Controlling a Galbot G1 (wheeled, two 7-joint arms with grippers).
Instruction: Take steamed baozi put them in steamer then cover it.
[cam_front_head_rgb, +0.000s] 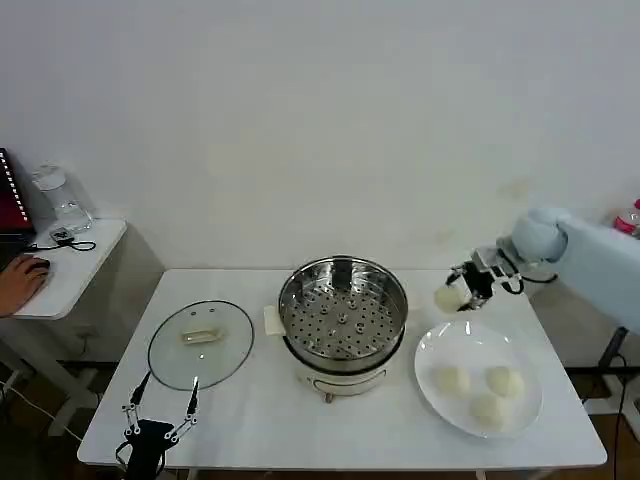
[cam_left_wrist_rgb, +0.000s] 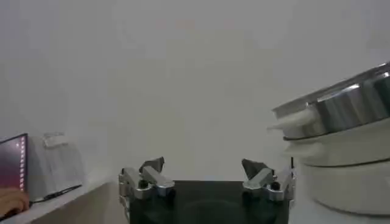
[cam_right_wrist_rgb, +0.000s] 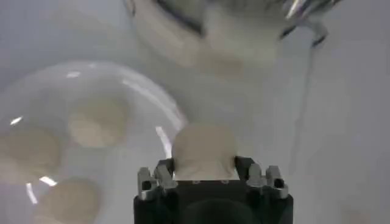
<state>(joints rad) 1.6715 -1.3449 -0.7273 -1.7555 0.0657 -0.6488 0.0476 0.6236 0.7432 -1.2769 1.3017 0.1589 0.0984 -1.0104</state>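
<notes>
Right hand (cam_front_head_rgb: 456, 292): raised above the desk between the steamer and the plate, near the far right part of the desk. Fingers pinching one small round off-white dough bun (cam_front_head_rgb: 447, 298); the right wrist view shows the same bun (cam_right_wrist_rgb: 204, 151) pressed between the two fingers, clear of the surface below.

Round shiny stainless-steel steamer pot with perforated tray, on white electric base (cam_front_head_rgb: 343, 318): at the middle of the white desk (cam_front_head_rgb: 260, 420). Tray holds no buns.

Flat round white plate (cam_front_head_rgb: 432, 350): on the right side of the desk, just beside the steamer. Three off-white dough buns on it (cam_front_head_rgb: 450, 379), (cam_front_head_rgb: 505, 381), (cam_front_head_rgb: 487, 408), grouped close together toward the near right of the plate.

Round clear glass lid with metal rim and pale oblong handle (cam_front_head_rgb: 201, 343): lying flat on the left side of the desk, apart from the steamer.

Left hand (cam_front_head_rgb: 160, 402): at the near left edge of the desk, just in front of the lid, fingers spread wide, holding nothing. Left wrist view shows the spread left hand (cam_left_wrist_rgb: 204, 176) with the steamer wall (cam_left_wrist_rgb: 347, 109) to one side.
</notes>
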